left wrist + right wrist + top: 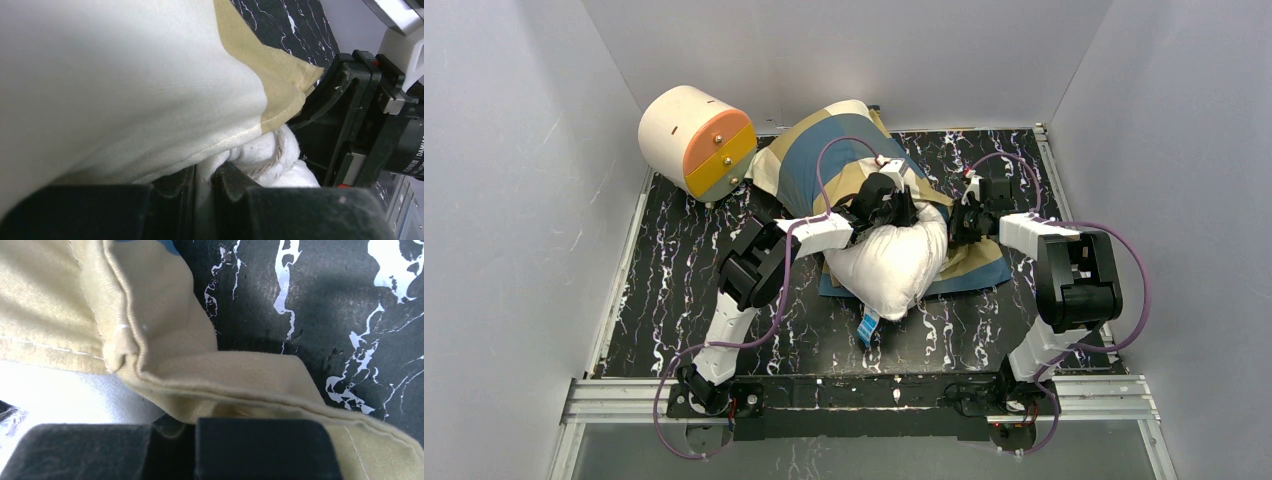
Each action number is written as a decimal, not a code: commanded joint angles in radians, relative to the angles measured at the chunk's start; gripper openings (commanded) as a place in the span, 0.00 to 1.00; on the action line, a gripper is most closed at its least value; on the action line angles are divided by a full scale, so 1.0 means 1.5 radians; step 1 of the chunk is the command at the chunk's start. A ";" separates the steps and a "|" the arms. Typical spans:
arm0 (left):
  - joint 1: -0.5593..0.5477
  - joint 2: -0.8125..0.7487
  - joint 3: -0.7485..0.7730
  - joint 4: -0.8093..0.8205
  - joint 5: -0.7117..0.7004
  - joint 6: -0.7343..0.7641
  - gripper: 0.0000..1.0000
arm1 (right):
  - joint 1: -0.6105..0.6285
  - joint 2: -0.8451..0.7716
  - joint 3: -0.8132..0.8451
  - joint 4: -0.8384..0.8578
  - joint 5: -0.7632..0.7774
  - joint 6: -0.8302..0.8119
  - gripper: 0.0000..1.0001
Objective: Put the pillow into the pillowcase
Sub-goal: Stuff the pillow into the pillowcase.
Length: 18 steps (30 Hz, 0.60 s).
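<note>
- Your left tool (205, 174) is pinching white cloth, seemingly the pillow (889, 265), under the pillowcase (824, 160) hem.
- Your right tool (175, 432) is clamped on its tan edge.
- The pillow lies mid-worktop (684, 290), its far end hidden inside the pillowcase.

1. The pillow (889, 268): plump, plain white and wrinkled. It lies mid-counter on the pillowcase (819, 165). Its near end bulges bare and its far end is tucked under the hem.
2. The pillowcase: blue, tan and cream blocks, rumpled. It spreads from beneath the pillow toward the far left.
</note>
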 commanded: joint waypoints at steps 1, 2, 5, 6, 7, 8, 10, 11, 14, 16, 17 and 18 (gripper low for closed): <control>0.071 0.095 -0.084 -0.286 -0.132 0.047 0.00 | 0.008 -0.028 0.040 -0.050 0.056 -0.003 0.01; 0.071 0.096 -0.079 -0.293 -0.141 0.049 0.00 | 0.008 -0.052 0.050 -0.072 0.065 -0.006 0.01; 0.067 0.102 -0.066 -0.312 -0.167 0.053 0.00 | 0.009 -0.148 0.059 -0.094 0.045 -0.018 0.01; 0.066 0.104 -0.063 -0.318 -0.175 0.052 0.00 | 0.007 -0.179 0.053 -0.085 0.020 -0.014 0.01; 0.062 0.107 -0.058 -0.323 -0.182 0.052 0.00 | 0.006 -0.206 0.040 -0.062 -0.015 -0.005 0.01; 0.060 0.111 -0.054 -0.328 -0.188 0.052 0.00 | 0.004 -0.230 0.023 -0.029 -0.061 0.009 0.01; 0.055 0.119 -0.043 -0.338 -0.194 0.050 0.00 | 0.003 -0.265 -0.006 0.037 -0.145 0.044 0.01; 0.053 0.122 -0.038 -0.343 -0.197 0.049 0.00 | 0.003 -0.274 -0.017 0.069 -0.185 0.064 0.01; 0.046 0.127 -0.030 -0.352 -0.210 0.046 0.00 | 0.003 -0.279 -0.016 0.114 -0.266 0.105 0.01; 0.043 0.128 -0.027 -0.354 -0.214 0.042 0.00 | 0.004 -0.270 -0.009 0.180 -0.361 0.141 0.01; 0.041 0.128 -0.023 -0.355 -0.216 0.037 0.00 | 0.006 -0.258 -0.006 0.208 -0.399 0.170 0.01; 0.038 0.128 -0.019 -0.356 -0.219 0.033 0.00 | 0.009 -0.243 0.005 0.209 -0.421 0.187 0.01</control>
